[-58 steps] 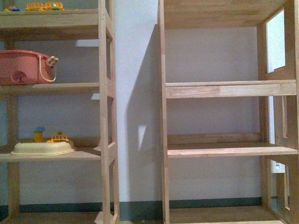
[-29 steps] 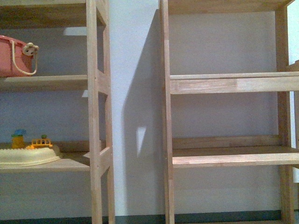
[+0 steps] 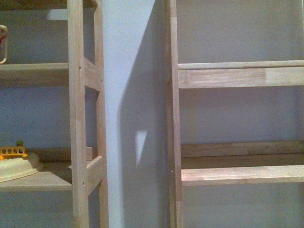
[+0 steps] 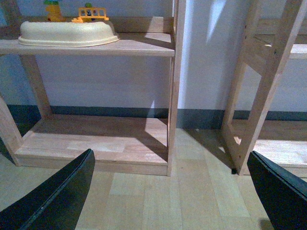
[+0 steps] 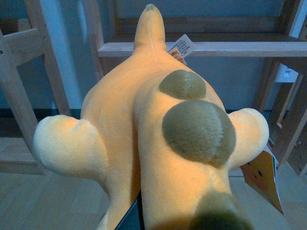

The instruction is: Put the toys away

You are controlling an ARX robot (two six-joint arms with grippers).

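Up against the right wrist camera, we have the plush (image 5: pixel 158 120) clear of the floor (image 5: pixel 48 203), with the right hand (image 5: pixel 137 216) clenched on it. That's probable only, since just a dark sliver of hand shows beneath. Its long axis runs straight out from the hand, narrow end toward the bare shelf board (image 5: pixel 216 48) ahead. The left hand (image 4: pixel 168 191) is released, empty and low.

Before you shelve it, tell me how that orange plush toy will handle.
The orange plush toy looks soft and fuzzy, so it will probably squash and flop rather than hold shape. Its rounded body and stubby limbs suggest it may slump or tip when set down. The paper tag hangs loose and could snag.
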